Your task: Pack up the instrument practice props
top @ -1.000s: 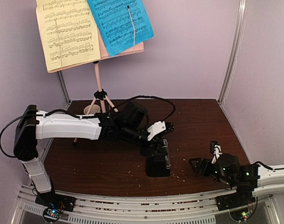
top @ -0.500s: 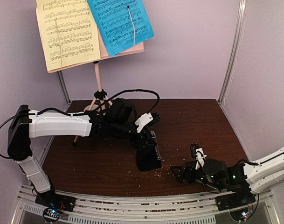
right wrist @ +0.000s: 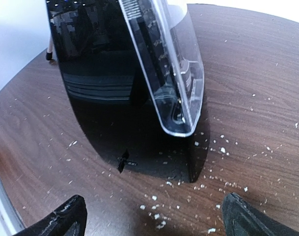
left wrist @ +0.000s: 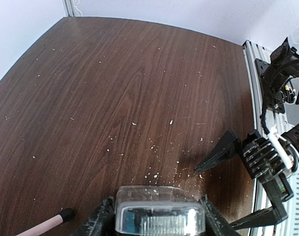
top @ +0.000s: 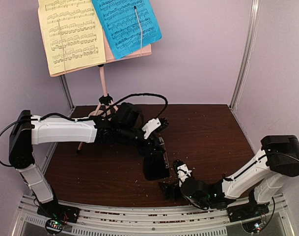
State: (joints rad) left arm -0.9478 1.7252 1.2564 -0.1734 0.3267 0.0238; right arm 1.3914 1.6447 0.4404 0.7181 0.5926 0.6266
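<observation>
Flanking the metronome, the left end effector seemingly clamps its sides.

The bench is dark brown wood with a long straight grain, boxed in by plain lilac walls at the back and on both sides. Pale metal posts stand in the two back corners. White crumbs lie scattered over the wood, thickest towards the front middle. A ribbed silver rail runs along the near edge. The light is soft and even, leaving a dull sheen on the wood.
</observation>
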